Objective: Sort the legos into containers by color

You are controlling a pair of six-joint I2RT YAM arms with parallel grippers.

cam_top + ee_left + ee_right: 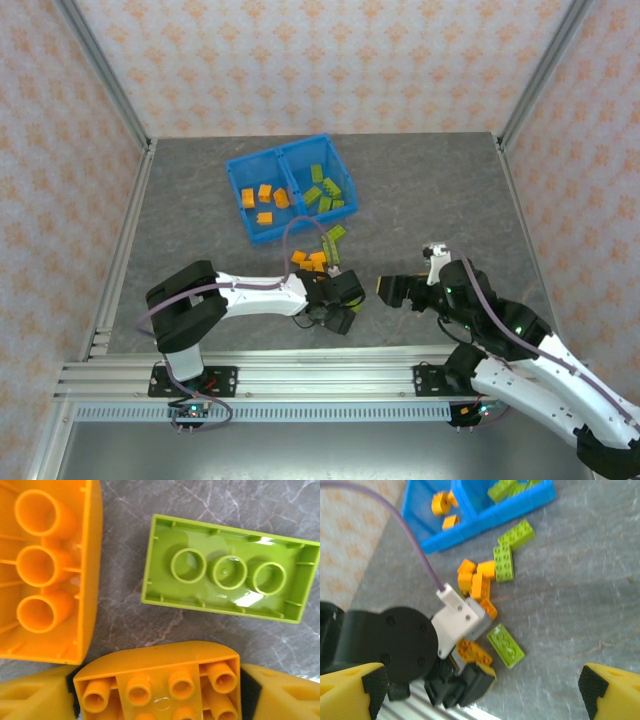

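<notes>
Left gripper (158, 705) closes on an orange brick (160, 672) end to end beside the loose pile (477, 580), short of the bin (490, 516); light, rigid and slick-sided, it seems best pinched across flat walls, not studs.

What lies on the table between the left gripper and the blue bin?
A clump of orange legos and two lime green legos lie there, between the left gripper and the blue bin, seen in the right wrist view.

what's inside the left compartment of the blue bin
The left compartment holds four orange legos, lying loose and apart, and no green ones. Its near wall may hide a thin strip of floor right behind it.
</notes>
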